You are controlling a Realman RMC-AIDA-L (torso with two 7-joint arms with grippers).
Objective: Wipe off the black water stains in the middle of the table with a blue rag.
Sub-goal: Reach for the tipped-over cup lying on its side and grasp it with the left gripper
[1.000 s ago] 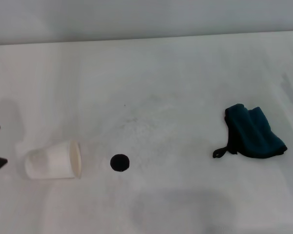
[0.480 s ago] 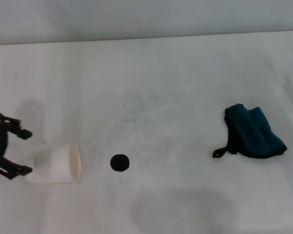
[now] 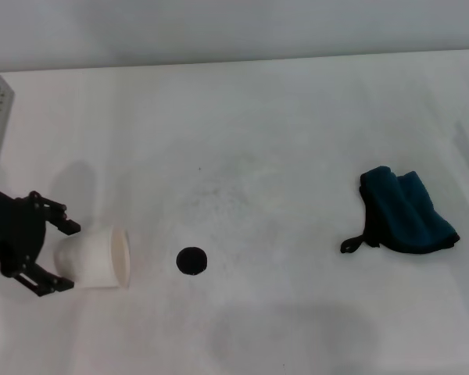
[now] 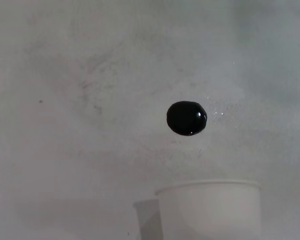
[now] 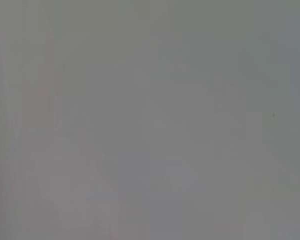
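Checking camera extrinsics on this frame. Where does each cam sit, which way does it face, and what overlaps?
Head view: on the robot's head, looking forward and down at the table; shows the left gripper with jaws open around the base of the tipped paper cup, the black stain and the blue rag.
Left wrist view: on the left wrist, looking across the cup rim toward the stain; no jaws visible.
Right wrist view: only featureless grey; no robot parts.
Shared: head and left wrist both see the cup and stain.
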